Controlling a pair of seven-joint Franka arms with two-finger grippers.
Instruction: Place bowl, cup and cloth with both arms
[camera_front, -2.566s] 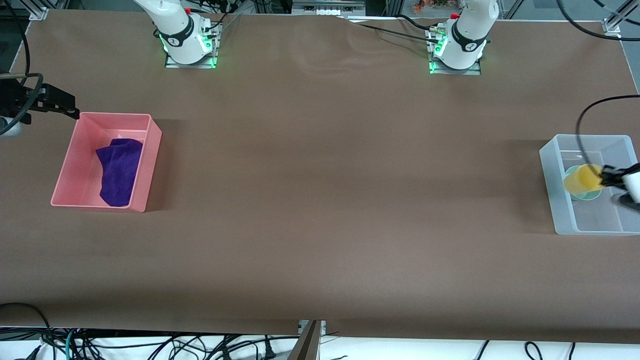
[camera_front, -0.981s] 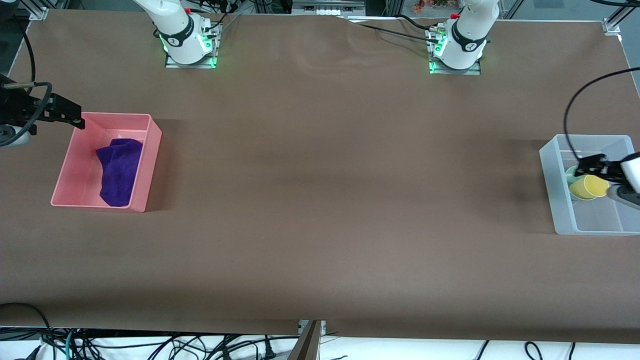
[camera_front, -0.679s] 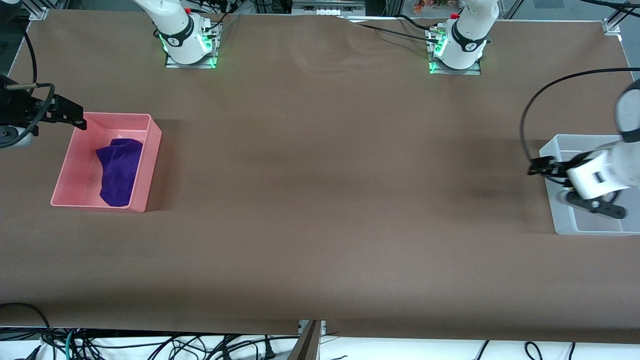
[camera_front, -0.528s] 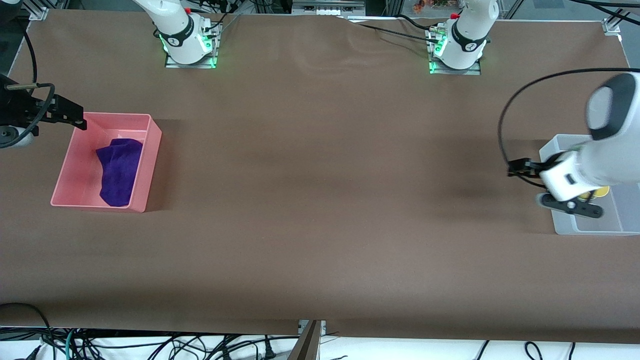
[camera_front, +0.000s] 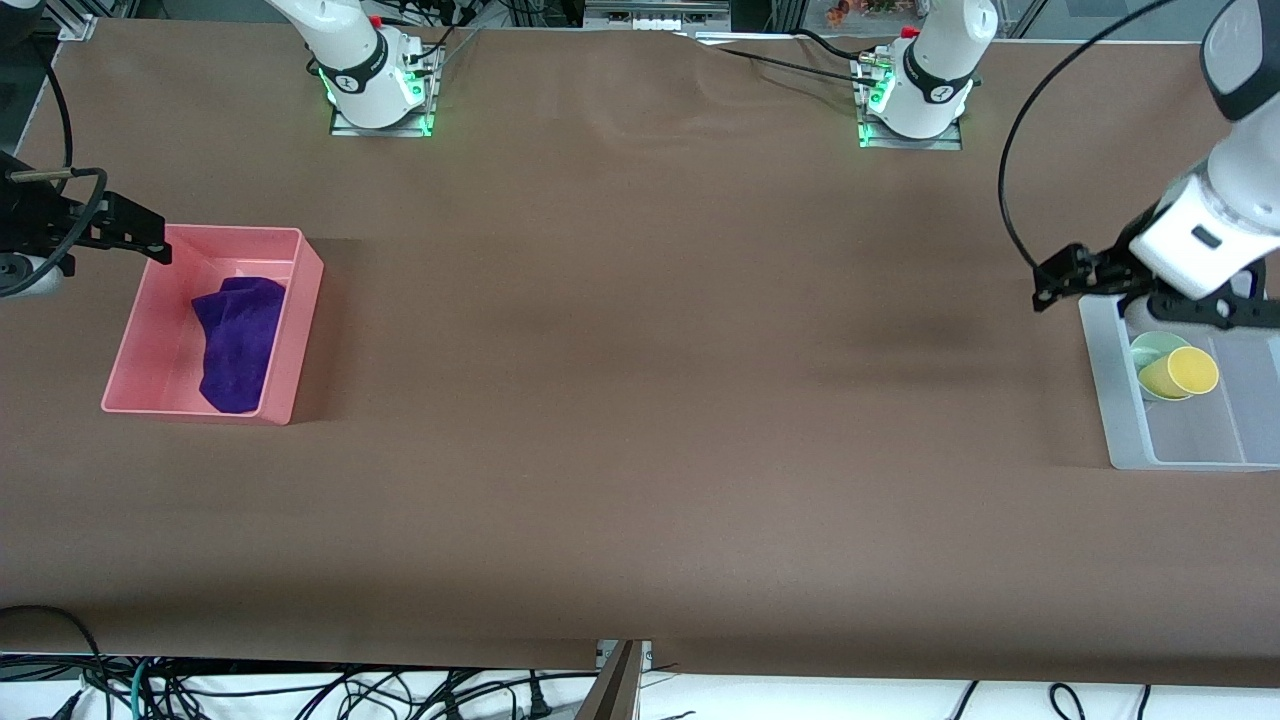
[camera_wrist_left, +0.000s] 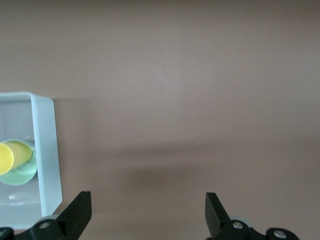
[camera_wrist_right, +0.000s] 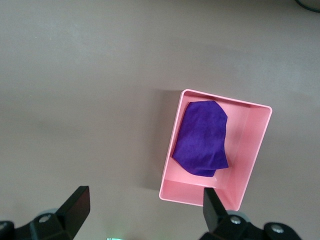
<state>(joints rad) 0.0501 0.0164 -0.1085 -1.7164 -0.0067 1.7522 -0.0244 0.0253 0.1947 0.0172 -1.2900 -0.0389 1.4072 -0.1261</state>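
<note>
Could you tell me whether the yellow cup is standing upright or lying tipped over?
Upright: the yellow cup stands in the green bowl, its open mouth facing up, inside the clear bin.

This looks like a robot lab. Two white robot arms (camera_front: 350, 60) are bolted to a big brown bench (camera_front: 640, 400), with green lights glowing at their bases at the top of the frame. Lots of black cables (camera_front: 300, 690) lie tangled along the bottom edge. Metal frame bars (camera_front: 75, 20) show in the upper left corner.
</note>
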